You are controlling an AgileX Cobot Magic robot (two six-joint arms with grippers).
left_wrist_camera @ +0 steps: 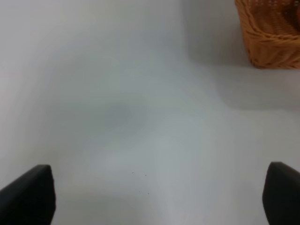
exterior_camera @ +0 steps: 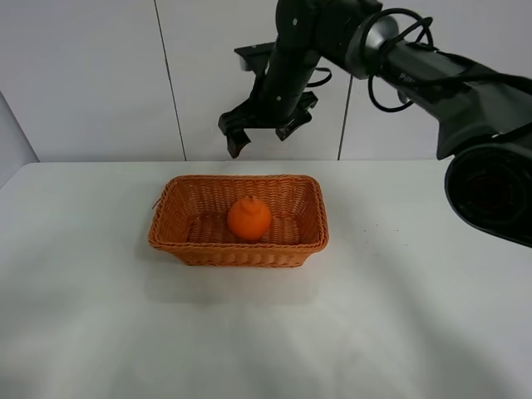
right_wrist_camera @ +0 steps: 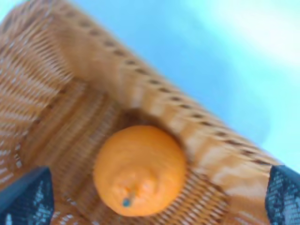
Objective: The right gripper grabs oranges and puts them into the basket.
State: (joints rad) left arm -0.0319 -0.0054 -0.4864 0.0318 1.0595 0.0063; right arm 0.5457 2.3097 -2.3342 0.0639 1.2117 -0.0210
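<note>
The orange (exterior_camera: 249,219) sits upright inside the wicker basket (exterior_camera: 170,233), near its middle, knobby top up. My right gripper (exterior_camera: 262,133) hangs open and empty well above the basket's far rim. In the right wrist view the orange (right_wrist_camera: 139,169) lies on the basket floor next to the basket wall (right_wrist_camera: 154,98), between my two open fingertips (right_wrist_camera: 28,197). My left gripper (left_wrist_camera: 159,197) is open over bare table; a corner of the basket (left_wrist_camera: 272,37) shows in the left wrist view. The left arm is out of the high view.
The white table (exterior_camera: 266,332) spreads around the basket. A white panelled wall (exterior_camera: 100,75) stands behind the table. The right arm (exterior_camera: 449,79) reaches in from the upper right.
</note>
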